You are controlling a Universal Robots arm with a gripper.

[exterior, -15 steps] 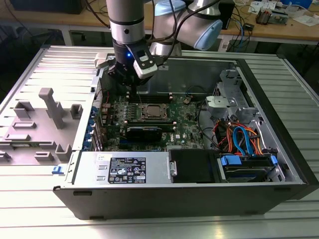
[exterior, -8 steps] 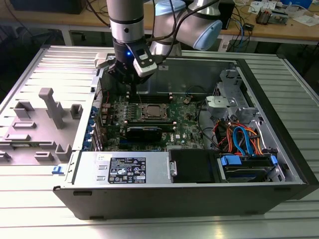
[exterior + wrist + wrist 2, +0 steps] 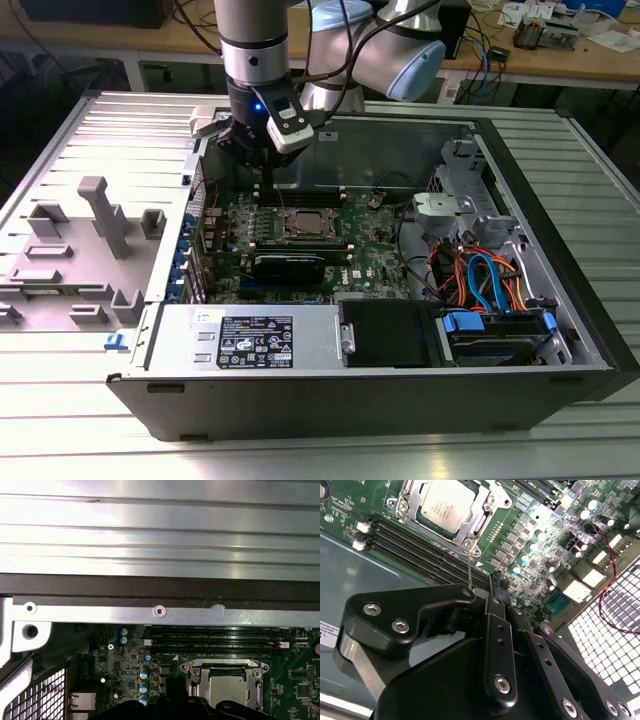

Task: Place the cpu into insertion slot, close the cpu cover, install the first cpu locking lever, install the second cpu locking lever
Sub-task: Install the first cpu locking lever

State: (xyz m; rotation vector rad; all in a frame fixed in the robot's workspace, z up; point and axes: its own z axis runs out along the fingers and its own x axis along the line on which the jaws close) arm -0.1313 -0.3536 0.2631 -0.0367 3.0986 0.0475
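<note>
The cpu (image 3: 445, 505) lies flat with its silver top up in the insertion slot (image 3: 404, 502) on the green board. The silvery cpu cover (image 3: 482, 519) lies down around the chip, which shows through its window. A thin wire locking lever (image 3: 469, 565) stands up from the socket's corner; its upper end is hidden behind my gripper's knuckle. My gripper (image 3: 496, 580) hangs just above the board beside the socket, fingers together with nothing seen between them. In the exterior view the gripper (image 3: 268, 175) is over the board behind the cpu (image 3: 305, 225). The first wrist view shows the cpu (image 3: 227, 687) too.
Long black memory slots (image 3: 415, 545) run beside the socket. A black card (image 3: 290, 265) sits in front of it, and orange and blue cables (image 3: 480, 280) crowd the exterior view's right. The case wall (image 3: 160, 611) stands close behind the gripper. A grey fixture (image 3: 100, 215) lies outside the case.
</note>
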